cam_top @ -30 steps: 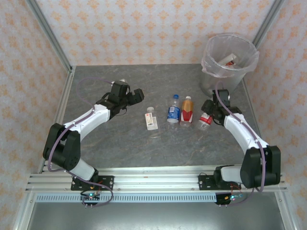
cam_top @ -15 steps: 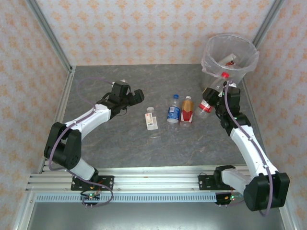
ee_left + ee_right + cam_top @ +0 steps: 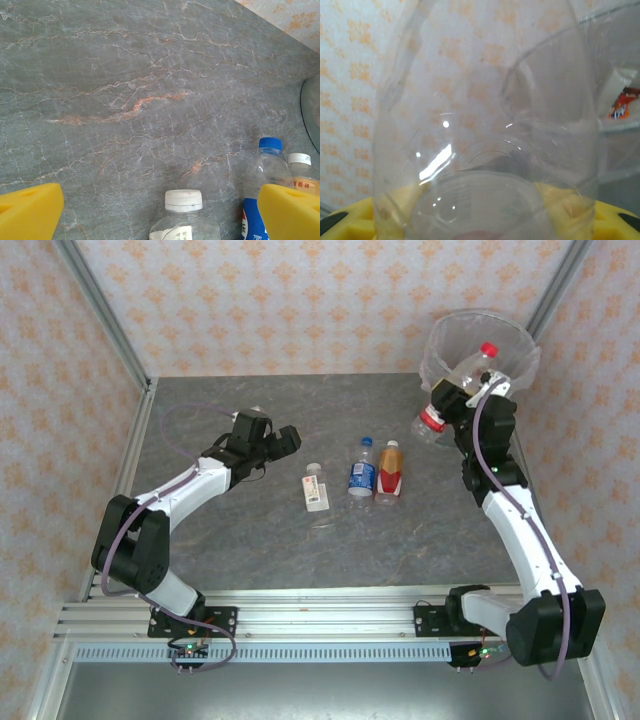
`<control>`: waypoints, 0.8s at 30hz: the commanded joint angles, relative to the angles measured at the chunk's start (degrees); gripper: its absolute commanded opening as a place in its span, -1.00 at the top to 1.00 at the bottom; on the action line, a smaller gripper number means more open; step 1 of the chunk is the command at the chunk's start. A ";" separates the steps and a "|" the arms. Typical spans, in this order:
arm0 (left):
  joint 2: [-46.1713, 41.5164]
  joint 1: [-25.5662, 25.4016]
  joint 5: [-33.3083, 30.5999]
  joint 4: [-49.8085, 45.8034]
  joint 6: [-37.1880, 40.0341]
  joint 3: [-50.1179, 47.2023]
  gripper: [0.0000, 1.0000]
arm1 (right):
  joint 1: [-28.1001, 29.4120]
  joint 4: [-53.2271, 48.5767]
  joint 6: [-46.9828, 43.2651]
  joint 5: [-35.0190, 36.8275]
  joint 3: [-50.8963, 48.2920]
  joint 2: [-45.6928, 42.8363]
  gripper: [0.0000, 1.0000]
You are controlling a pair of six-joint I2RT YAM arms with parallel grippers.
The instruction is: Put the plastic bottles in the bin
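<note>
- My right gripper [image 3: 453,397] is clamped on a clear red-capped bottle [image 3: 474,366], which is tilted with its cap over the mouth of the bin [image 3: 520,365].
- It looks empty, so I judge it light, thin-walled and slick. A gentle mid-body hold suits it.
- Since 0.5 s ago, it has risen from beside the bin's wall to its rim.
- The left gripper [image 3: 287,439] is unmoved, fingers apart. 3 bottles [image 3: 361,475] lie on the table [image 3: 250,530].

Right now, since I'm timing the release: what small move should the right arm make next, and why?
Probably ease a little farther over the bin before opening: the right tool grips a red-capped bottle whose cap is above the opening while its base hangs outside the near rim.
</note>
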 commanded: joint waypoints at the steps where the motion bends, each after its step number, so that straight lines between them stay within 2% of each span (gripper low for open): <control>1: -3.13 -0.43 -0.96 -1.80 -1.66 -1.62 -1.00 | 0.20 6.03 0.06 4.47 3.66 1.82 -0.02; 6: -4.36 -0.92 0.51 -0.56 -3.42 -2.99 -1.00 | 0.16 10.14 -1.01 9.56 8.42 6.69 -0.02; 8: -5.10 -1.61 0.82 0.65 -4.37 -3.87 -1.00 | -0.04 12.52 -2.65 13.69 10.42 8.88 -0.02; 13: -6.38 -4.54 -0.30 -0.50 -5.20 -4.05 -1.00 | -2.74 18.66 -2.29 19.29 15.39 14.49 -0.02; 19: -7.43 -5.58 -3.92 -3.06 -5.23 -4.22 -1.00 | -6.91 18.28 -0.66 20.37 24.59 23.16 -0.03; 24: -7.68 -5.58 -3.70 -5.11 -4.23 -3.37 -1.00 | -7.70 15.99 -4.76 21.85 30.20 28.71 -0.05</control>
